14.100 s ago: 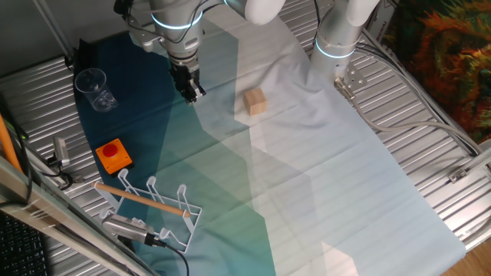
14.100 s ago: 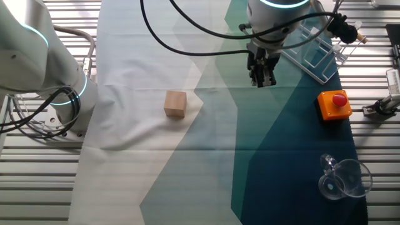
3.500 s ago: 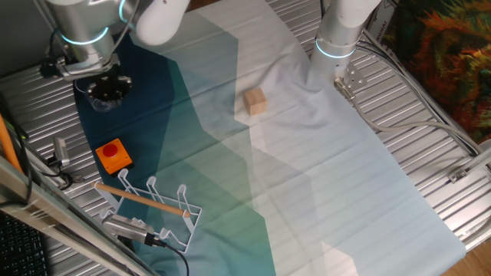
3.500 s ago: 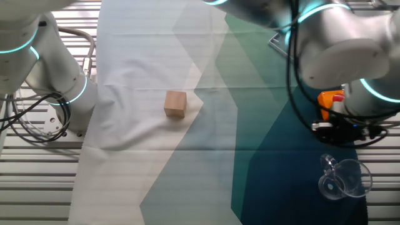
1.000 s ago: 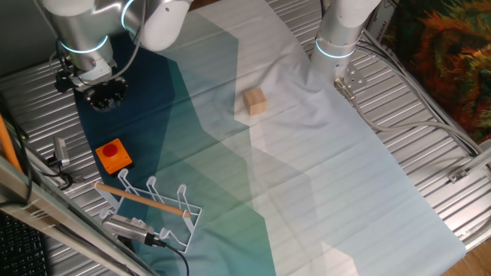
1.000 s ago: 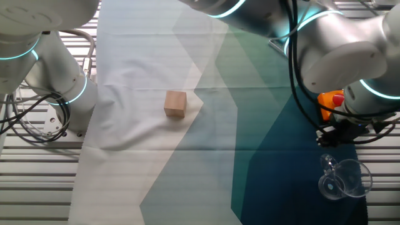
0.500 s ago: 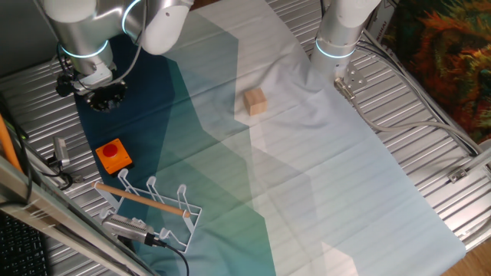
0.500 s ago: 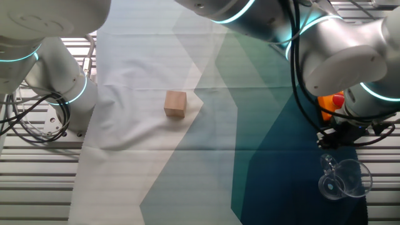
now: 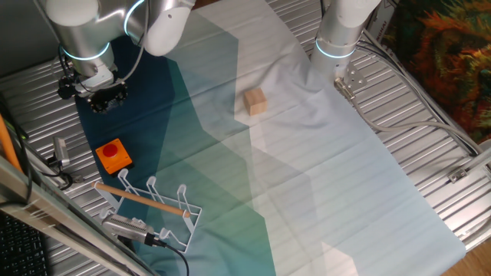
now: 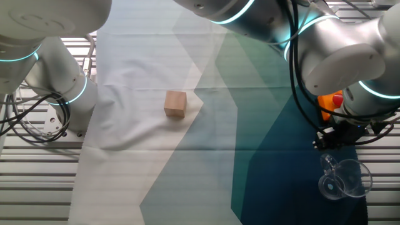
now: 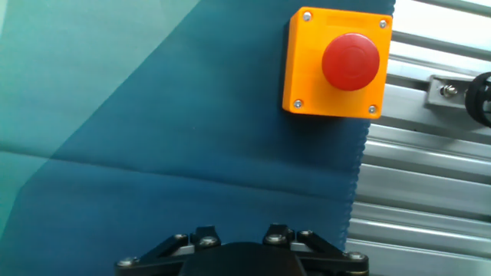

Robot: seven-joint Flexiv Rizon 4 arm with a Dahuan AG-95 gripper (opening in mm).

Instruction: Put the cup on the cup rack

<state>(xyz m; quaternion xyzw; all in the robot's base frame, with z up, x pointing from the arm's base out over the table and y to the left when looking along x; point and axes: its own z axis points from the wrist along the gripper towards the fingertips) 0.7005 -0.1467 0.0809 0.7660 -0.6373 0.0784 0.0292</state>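
- Cup (image 10: 342, 177): clear, upright on dark cloth, long axis vertical, mouth facing up.
- Gripper (image 10: 329, 139): just beside cup; fingers' spacing can't tell.
- Orange button box (image 11: 338, 63): near gripper.
- Cup rack (image 9: 152, 205): upright, well apart from cup.
- Wooden cube (image 10: 175, 104): mid-cloth, far.

Hand (image 9: 100, 98) above dark cloth, orange block (image 9: 113, 156)
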